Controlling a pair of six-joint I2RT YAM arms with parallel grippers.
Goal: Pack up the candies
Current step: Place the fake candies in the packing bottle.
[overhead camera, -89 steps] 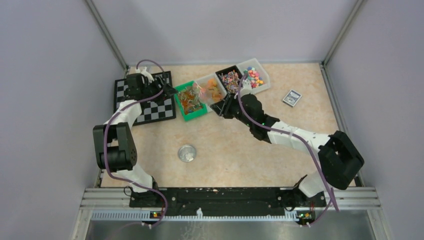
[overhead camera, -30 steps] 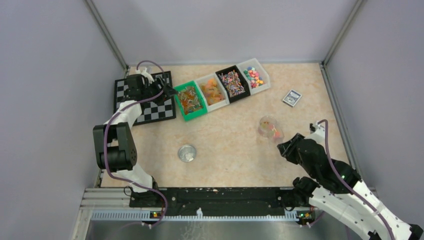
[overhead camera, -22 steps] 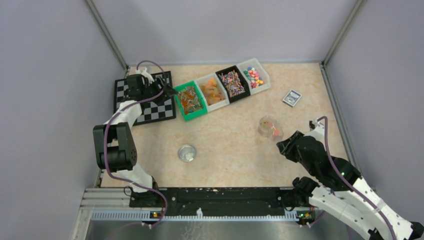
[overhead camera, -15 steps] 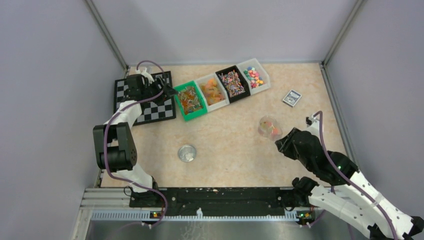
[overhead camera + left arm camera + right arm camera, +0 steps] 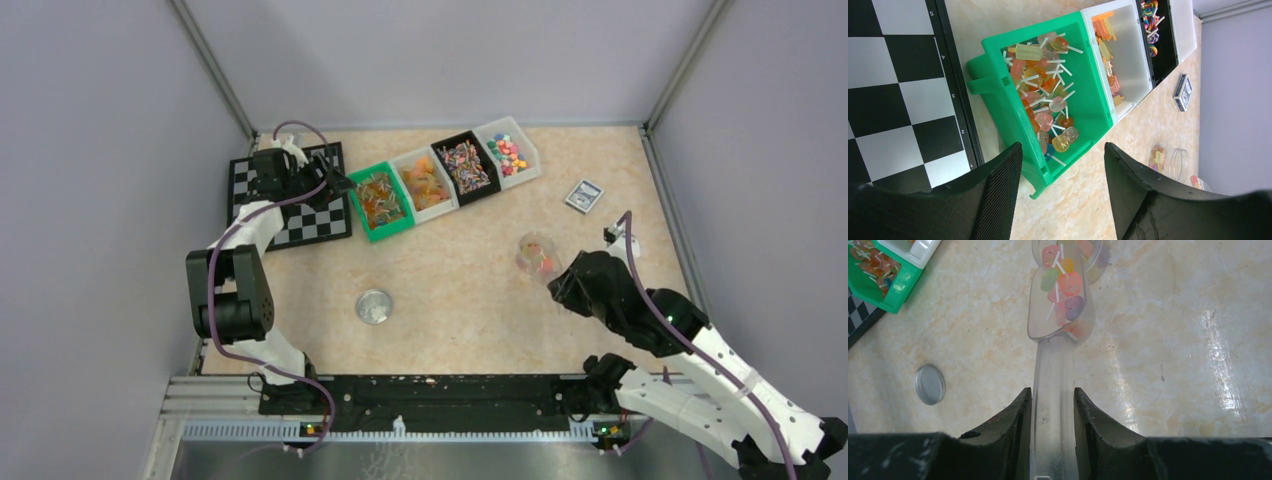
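Note:
My right gripper is shut on the handle of the clear scoop. The scoop's bowl holds several small candies, pink, orange, green and purple, on white sticks. Its front end reaches the mouth of the clear jar, which has a few candies inside. From above, the jar stands right of centre with the right gripper just beside it. My left gripper hangs open over the near corner of the green bin, nothing between its fingers.
Four bins of sweets stand in a row at the back: green, white, black, white. A chessboard lies at the left. The jar's metal lid and a card deck lie on the table.
The right arm has carried the loaded scoop back and right, from the bins to the jar's mouth. The left arm has not moved.

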